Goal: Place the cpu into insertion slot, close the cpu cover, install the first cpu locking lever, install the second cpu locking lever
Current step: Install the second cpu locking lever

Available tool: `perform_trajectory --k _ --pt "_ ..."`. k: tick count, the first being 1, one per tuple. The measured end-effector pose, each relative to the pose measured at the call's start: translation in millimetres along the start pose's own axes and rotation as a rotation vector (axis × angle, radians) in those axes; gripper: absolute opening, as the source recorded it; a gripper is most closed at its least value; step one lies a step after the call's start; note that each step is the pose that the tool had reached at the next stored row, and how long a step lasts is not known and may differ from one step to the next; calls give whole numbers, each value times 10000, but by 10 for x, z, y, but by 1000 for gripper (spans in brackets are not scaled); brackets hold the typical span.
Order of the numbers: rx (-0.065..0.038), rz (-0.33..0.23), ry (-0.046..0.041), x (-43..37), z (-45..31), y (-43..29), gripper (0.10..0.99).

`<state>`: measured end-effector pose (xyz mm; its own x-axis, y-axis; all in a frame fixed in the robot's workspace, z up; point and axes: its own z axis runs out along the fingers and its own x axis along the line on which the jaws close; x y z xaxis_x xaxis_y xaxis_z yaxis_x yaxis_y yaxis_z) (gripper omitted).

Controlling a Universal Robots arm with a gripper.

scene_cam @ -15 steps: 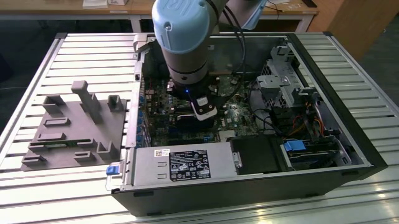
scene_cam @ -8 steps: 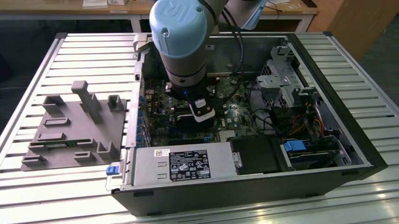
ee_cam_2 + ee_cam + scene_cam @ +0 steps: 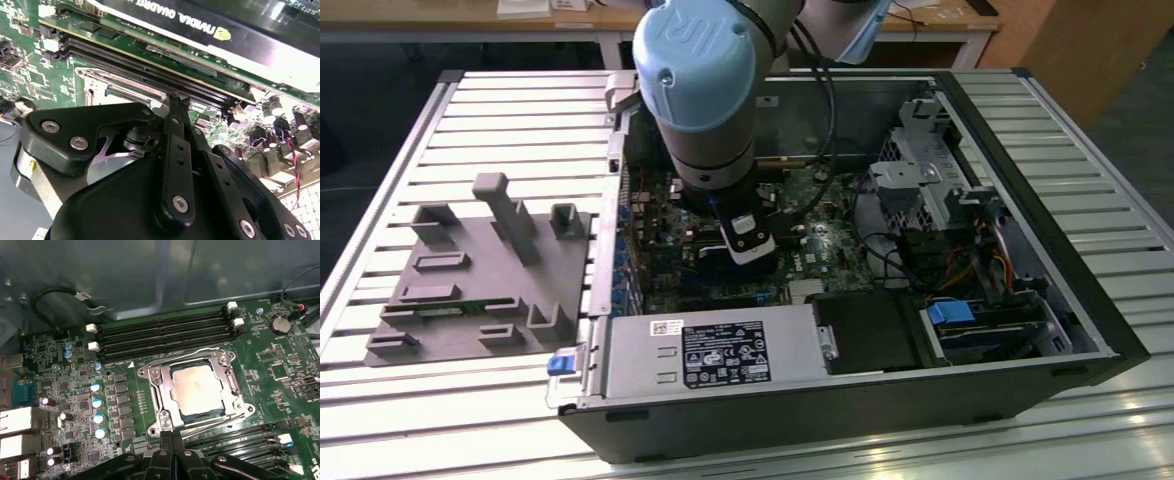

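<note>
The cpu (image 3: 197, 390), with a silvery-tan top, lies flat in the insertion slot (image 3: 150, 374) on the green motherboard. The cpu cover (image 3: 231, 385), a grey metal frame, lies down around it. One thin wire lever (image 3: 175, 360) runs along the side by the memory slots, and another lever (image 3: 220, 421) runs along the opposite side. My gripper (image 3: 168, 440) is shut, its black fingertips together right at the socket's edge, close to the end of that second lever. In the second wrist view the gripper (image 3: 177, 100) tip touches the socket's frame (image 3: 107, 87). My gripper (image 3: 750, 250) reaches down into the open case.
Black memory slots (image 3: 160, 335) flank the socket, and a graphics card (image 3: 200, 25) stands just past them. Inside the case are a power supply (image 3: 707, 355) and a drive cage (image 3: 934, 180). A grey fixture block (image 3: 480, 270) sits on the slatted table (image 3: 454, 120).
</note>
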<state>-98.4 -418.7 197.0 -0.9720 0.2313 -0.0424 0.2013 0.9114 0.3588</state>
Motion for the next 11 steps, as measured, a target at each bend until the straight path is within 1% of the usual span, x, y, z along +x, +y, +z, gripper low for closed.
perform_trajectory --k 7,11 --pt "-58 -5 17 79 15 -26 102" --pt "-73 -10 23 103 36 -40 102"
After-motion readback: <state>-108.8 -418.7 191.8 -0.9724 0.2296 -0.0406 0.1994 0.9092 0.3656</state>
